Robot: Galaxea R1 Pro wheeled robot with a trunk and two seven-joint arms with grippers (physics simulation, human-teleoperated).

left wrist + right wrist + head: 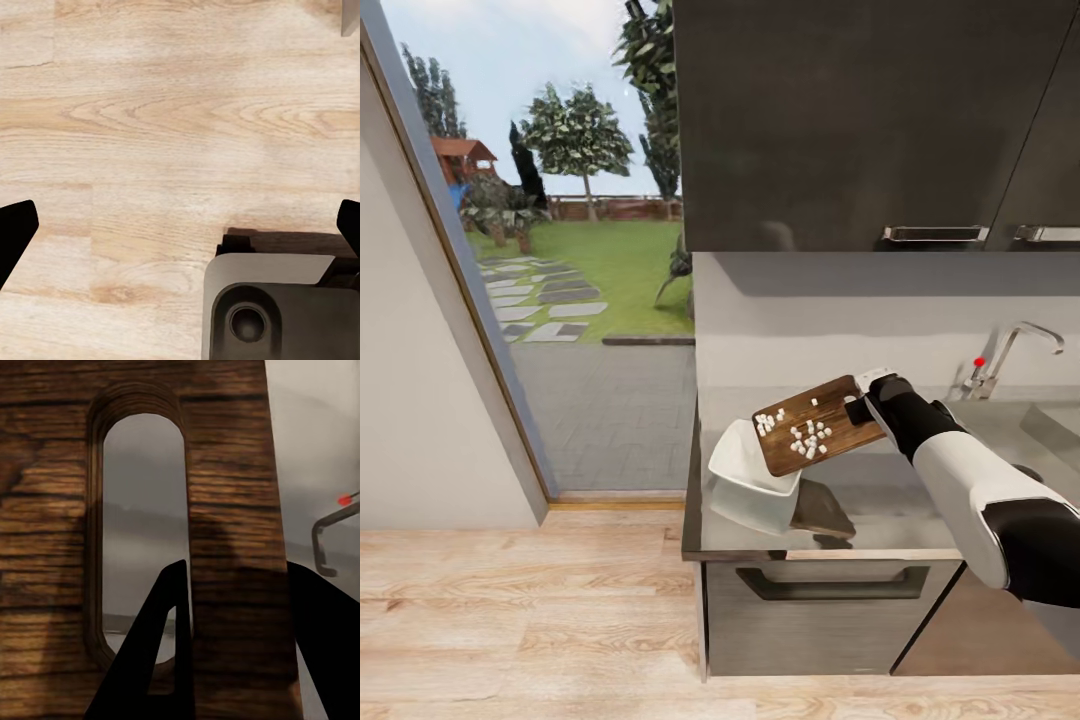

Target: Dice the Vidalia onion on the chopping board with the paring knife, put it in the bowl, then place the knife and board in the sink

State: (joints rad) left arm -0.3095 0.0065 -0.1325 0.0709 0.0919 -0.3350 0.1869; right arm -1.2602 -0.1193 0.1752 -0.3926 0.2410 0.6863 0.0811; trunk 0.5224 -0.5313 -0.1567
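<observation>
Head view: bright, even daylight from the window [560, 250] at left; sky pale, near washed out. Glossy table [880, 500] mirrors the bowl [745, 460] and board [820, 425] below the right pincer [860, 395]. Upper cabinets [860, 120] dark, faint sheen. Render soft, slightly blurred. Left wrist view: floor [165, 127] evenly lit. Right wrist view: dim, board grain close and soft, fingers [157, 660] black silhouettes.

- grey, reflective table [880, 520] over dark cabinets, ending beside a wooden floor [510, 620]
- white bowl [745, 462] rests near its left end
- sink [1060, 425] at its right
</observation>
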